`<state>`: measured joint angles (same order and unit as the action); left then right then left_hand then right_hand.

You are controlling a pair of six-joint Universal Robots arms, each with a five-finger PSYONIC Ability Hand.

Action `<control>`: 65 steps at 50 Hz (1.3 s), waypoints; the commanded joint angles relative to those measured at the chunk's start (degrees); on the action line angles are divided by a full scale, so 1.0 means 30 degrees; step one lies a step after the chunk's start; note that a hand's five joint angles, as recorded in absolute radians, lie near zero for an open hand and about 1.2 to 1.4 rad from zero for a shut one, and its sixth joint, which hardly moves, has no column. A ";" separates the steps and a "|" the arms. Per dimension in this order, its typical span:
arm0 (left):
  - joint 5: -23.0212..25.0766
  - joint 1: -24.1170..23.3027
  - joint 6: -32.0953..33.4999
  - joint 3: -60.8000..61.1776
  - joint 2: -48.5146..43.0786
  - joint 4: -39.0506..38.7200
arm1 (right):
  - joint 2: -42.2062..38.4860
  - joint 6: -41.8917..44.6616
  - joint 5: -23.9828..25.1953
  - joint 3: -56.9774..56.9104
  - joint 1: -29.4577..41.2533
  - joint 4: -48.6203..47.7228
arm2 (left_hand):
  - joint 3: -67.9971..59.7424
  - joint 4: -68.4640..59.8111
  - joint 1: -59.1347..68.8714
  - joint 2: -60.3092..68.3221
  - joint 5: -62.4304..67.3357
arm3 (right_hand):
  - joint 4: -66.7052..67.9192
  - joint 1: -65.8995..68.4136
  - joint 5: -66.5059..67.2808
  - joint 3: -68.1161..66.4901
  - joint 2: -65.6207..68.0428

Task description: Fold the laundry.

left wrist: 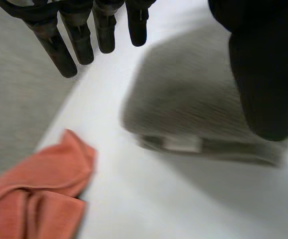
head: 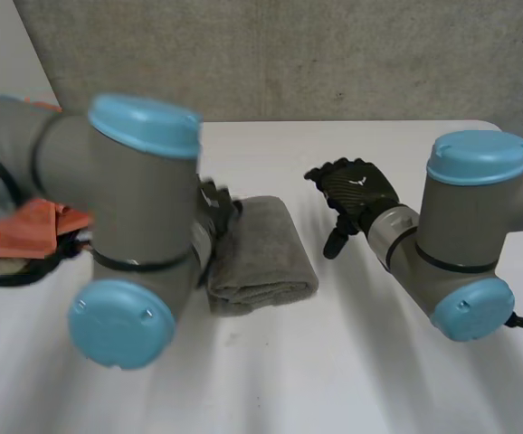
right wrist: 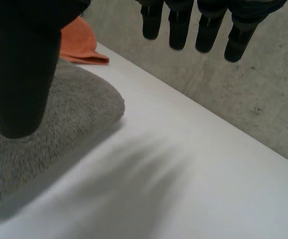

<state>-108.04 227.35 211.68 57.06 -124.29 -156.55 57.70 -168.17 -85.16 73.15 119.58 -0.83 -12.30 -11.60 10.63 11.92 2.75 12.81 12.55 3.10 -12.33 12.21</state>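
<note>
The folded grey towel is laid on the table between the two hands. The left hand is held just beside it, fingers released and empty. The right hand is held apart from it, fingers released too. An orange cloth is seen at the table's left edge.

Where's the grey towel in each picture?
Head view: grey towel in the middle of the white table.
Left wrist view: grey towel under the left hand, by its thumb.
Right wrist view: grey towel under the right hand, by its thumb.
Shared landmark: the orange cloth lies near it in all three.
</note>
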 commanded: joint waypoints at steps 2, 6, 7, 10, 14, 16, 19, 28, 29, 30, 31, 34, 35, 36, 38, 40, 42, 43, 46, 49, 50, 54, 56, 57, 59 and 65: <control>0.1966 0.2409 -0.2819 -0.1177 0.0066 -0.2895 | -0.1974 -0.1685 0.0406 -0.3345 0.0570 0.1680 | 0.0767 0.0532 -0.0208 -0.0640 -0.0916 | -0.0938 -0.0849 -0.1033 0.0776 -0.0736; 0.4512 0.2703 -0.7235 -0.2259 -0.1455 -0.2166 | -0.4020 -0.2972 0.1604 -0.6414 0.0571 0.4106 | 0.0767 0.0532 -0.0208 -0.0640 -0.0916 | -0.0938 -0.0849 -0.1033 0.0776 -0.0736; 0.4896 0.2704 -0.7973 -0.2408 -0.1750 -0.1960 | -0.4404 -0.3179 0.1840 -0.6918 0.0541 0.4521 | 0.0767 0.0532 -0.0208 -0.0640 -0.0916 | -0.0938 -0.0849 -0.1033 0.0776 -0.0736; 0.5601 0.2733 -0.9878 -0.3109 -0.2948 -0.1170 | -0.5895 -0.3968 0.2776 -0.8993 0.0453 0.6216 | 0.0767 0.0532 -0.0208 -0.0640 -0.0916 | -0.0938 -0.0849 -0.1033 0.0776 -0.0736; 0.5253 0.2762 -1.0266 -0.3990 -0.4299 -0.0407 | -0.7511 -0.4558 0.3307 -1.1138 0.0336 0.7833 | 0.0767 0.0532 -0.0208 -0.0640 -0.0916 | -0.0938 -0.0849 -0.1033 0.0776 -0.0736; 0.4989 0.2733 -1.0178 -0.4224 -0.4827 -0.0113 | -0.8039 -0.4558 0.3307 -1.1783 0.0306 0.8302 | 0.0767 0.0532 -0.0208 -0.0640 -0.0916 | -0.0938 -0.0849 -0.1033 0.0776 -0.0736; 0.4316 0.2762 -0.9915 -0.4547 -0.5764 0.0502 | -0.8889 -0.4325 0.3191 -1.2605 0.0248 0.8714 | 0.0767 0.0532 -0.0208 -0.0640 -0.0916 | -0.0938 -0.0849 -0.1033 0.0776 -0.0736; 0.2849 0.2909 -0.8483 -0.4431 -0.6529 0.1646 | -0.9389 -0.2071 0.2605 -1.2929 0.0218 0.8744 | 0.0767 0.0532 -0.0208 -0.0640 -0.0916 | -0.0938 -0.0849 -0.1033 0.0776 -0.0736; 0.2907 0.2909 -0.8073 -0.4373 -0.6296 0.1704 | -0.9215 -0.1517 0.2517 -1.2958 0.0247 0.8744 | 0.0767 0.0532 -0.0208 -0.0640 -0.0916 | -0.0938 -0.0849 -0.1033 0.0776 -0.0736; 0.2966 0.2880 -0.7895 -0.4343 -0.6207 0.1733 | -0.9068 -0.1308 0.2487 -1.2900 0.0248 0.8744 | 0.0767 0.0532 -0.0208 -0.0640 -0.0916 | -0.0938 -0.0849 -0.1033 0.0776 -0.0736; 0.2995 0.2851 -0.7719 -0.4314 -0.6119 0.1763 | -0.8921 -0.1103 0.2458 -1.2871 0.0277 0.8744 | 0.0767 0.0532 -0.0208 -0.0640 -0.0916 | -0.0938 -0.0849 -0.1033 0.0776 -0.0736; 0.3200 0.2733 -0.7190 -0.4343 -0.5505 0.1938 | -0.8336 -0.0254 0.2195 -1.2607 0.0336 0.8773 | 0.0767 0.0532 -0.0208 -0.0640 -0.0916 | -0.0938 -0.0849 -0.1033 0.0776 -0.0736; 0.3259 0.2762 -0.7103 -0.4372 -0.5271 0.1939 | -0.8160 -0.0049 0.2107 -1.2520 0.0307 0.8802 | 0.0767 0.0532 -0.0208 -0.0640 -0.0916 | -0.0938 -0.0849 -0.1033 0.0776 -0.0736; 0.3346 0.2791 -0.6928 -0.4343 -0.4746 0.1881 | -0.7752 0.0185 0.1932 -1.2258 0.0248 0.8831 | 0.0767 0.0532 -0.0208 -0.0640 -0.0916 | -0.0938 -0.0849 -0.1033 0.0776 -0.0736; 0.3522 0.2850 -0.6810 -0.4372 -0.4071 0.1880 | -0.7282 0.0421 0.1698 -1.1877 0.0160 0.8803 | 0.0767 0.0532 -0.0208 -0.0640 -0.0916 | -0.0938 -0.0849 -0.1033 0.0776 -0.0736; 0.4077 0.3084 -0.6780 -0.4343 -0.3045 0.1793 | -0.6462 0.0306 0.1229 -1.0970 -0.0103 0.8715 | 0.0767 0.0532 -0.0208 -0.0640 -0.0916 | -0.0938 -0.0849 -0.1033 0.0776 -0.0736; 0.4807 0.3230 -0.6780 -0.4343 -0.2372 0.1530 | -0.5760 -0.0161 0.0819 -1.0092 -0.0308 0.8511 | 0.0767 0.0532 -0.0208 -0.0640 -0.0916 | -0.0938 -0.0849 -0.1033 0.0776 -0.0736; 0.5653 0.3405 -0.6751 -0.4285 -0.1759 0.1210 | -0.5060 -0.0947 0.0440 -0.9130 -0.0454 0.8045 | 0.0767 0.0532 -0.0208 -0.0640 -0.0916 | -0.0938 -0.0849 -0.1033 0.0776 -0.0736; 0.7297 0.3699 -0.6838 -0.4138 -0.0906 0.0710 | -0.4060 -0.2473 0.0027 -0.7340 -0.0631 0.7077 | 0.0767 0.0532 -0.0208 -0.0640 -0.0916 | -0.0938 -0.0849 -0.1033 0.0776 -0.0736; 1.0019 0.3963 -0.7013 -0.3729 0.0061 0.0299 | -0.2800 -0.4466 0.0113 -0.4498 -0.0719 0.5788 | 0.0767 0.0532 -0.0208 -0.0640 -0.0916 | -0.0938 -0.0849 -0.1033 0.0776 -0.0736; 1.1361 0.4051 -0.7101 -0.3437 0.0441 0.0153 | -0.2275 -0.5224 0.0404 -0.3128 -0.0690 0.5060 | 0.0767 0.0532 -0.0208 -0.0640 -0.0916 | -0.0938 -0.0849 -0.1033 0.0776 -0.0736; 1.4322 0.4139 -0.7248 -0.2589 0.1174 -0.0111 | -0.1392 -0.6403 0.1313 -0.0219 -0.0573 0.3357 | 0.0767 0.0532 -0.0208 -0.0640 -0.0916 | -0.0938 -0.0849 -0.1033 0.0776 -0.0736; 1.5296 0.4140 -0.7277 -0.2235 0.1381 -0.0200 | -0.1303 -0.6463 0.1578 0.0602 -0.0427 0.2799 | 0.0767 0.0532 -0.0208 -0.0640 -0.0916 | -0.0938 -0.0849 -0.1033 0.0776 -0.0736; 1.6170 0.4139 -0.7220 -0.1914 0.1527 -0.0258 | -0.1332 -0.6434 0.1666 0.1186 -0.0252 0.2420 | 0.0767 0.0532 -0.0208 -0.0640 -0.0916 | -0.0938 -0.0849 -0.1033 0.0776 -0.0736; 1.6821 0.4081 -0.7190 -0.1590 0.1674 -0.0317 | -0.1448 -0.6433 0.1667 0.1659 -0.0105 0.2008 | 0.0767 0.0532 -0.0208 -0.0640 -0.0916 | -0.0938 -0.0849 -0.1033 0.0776 -0.0736; 1.7907 0.3877 -0.7219 -0.0420 0.2201 -0.0609 | -0.2151 -0.6433 0.1229 0.2188 0.0276 0.0427 | 0.0767 0.0532 -0.0208 -0.0640 -0.0916 | -0.0938 -0.0849 -0.1033 0.0776 -0.0736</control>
<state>-56.93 239.64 189.91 52.72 -118.93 -157.72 53.43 -187.98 -80.46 78.61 119.23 4.49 -12.01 -11.27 9.70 11.40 2.74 12.46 12.43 3.10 -12.07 11.95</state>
